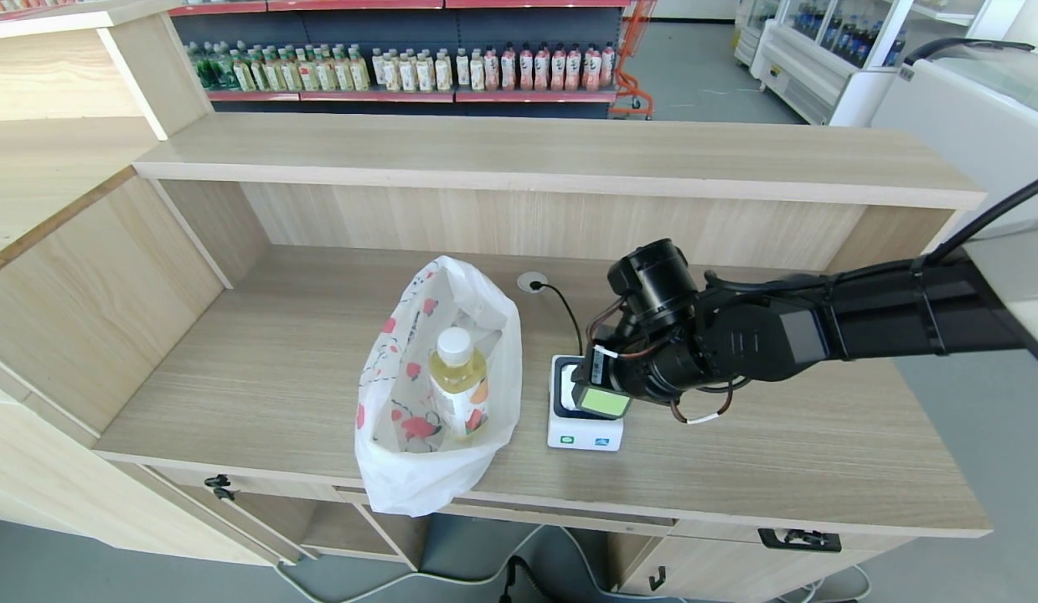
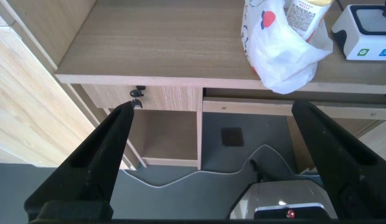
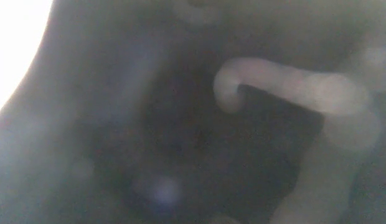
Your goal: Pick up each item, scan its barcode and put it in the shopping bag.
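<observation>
Hovering over scanner (image 1: 586,437), R hand (image 1: 596,387) grips green pack (image 1: 606,403).

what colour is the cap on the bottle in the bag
White cap, clearest in the head view.

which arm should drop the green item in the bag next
Right. The right gripper holds the green item over the scanner, next to the bag. The left gripper hangs open and empty higher than the counter top.
</observation>
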You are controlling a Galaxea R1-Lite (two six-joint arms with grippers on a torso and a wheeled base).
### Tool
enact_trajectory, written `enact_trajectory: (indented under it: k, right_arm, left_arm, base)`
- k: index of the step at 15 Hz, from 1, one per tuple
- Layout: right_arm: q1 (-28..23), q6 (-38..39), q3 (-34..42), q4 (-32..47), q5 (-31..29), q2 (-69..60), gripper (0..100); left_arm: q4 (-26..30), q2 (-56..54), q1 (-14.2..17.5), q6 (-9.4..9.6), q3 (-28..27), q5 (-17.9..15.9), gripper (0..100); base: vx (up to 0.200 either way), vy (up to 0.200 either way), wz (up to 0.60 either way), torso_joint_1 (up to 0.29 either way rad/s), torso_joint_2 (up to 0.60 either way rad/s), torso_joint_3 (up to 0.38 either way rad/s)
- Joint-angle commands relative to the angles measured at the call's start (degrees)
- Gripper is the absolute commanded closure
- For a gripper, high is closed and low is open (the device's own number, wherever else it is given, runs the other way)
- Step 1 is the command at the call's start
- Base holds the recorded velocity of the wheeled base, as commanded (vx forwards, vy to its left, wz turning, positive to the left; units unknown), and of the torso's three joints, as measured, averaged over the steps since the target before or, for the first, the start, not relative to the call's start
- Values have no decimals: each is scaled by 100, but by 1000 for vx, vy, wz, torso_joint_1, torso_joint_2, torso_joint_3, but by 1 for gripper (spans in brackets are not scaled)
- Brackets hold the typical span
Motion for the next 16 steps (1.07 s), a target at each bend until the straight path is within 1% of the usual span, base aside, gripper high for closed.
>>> enact_trajectory:
  k: [1,3,16]
  right_arm:
    - [27,-8,-102,7,-46,91,100]
    - [45,-8,-102,7,-125,152,100]
    - [159,-8,-181,-19,-160,161,100]
  left_arm:
    - [0,-2,9,0,0,0,0]
    - [0,-2,0,0,0,0,0]
    - [0,-2,9,0,0,0,0]
  base:
    - [0,0,0,0,0,0]
    - [0,0,0,0,0,0]
    - [0,0,0,0,0,0]
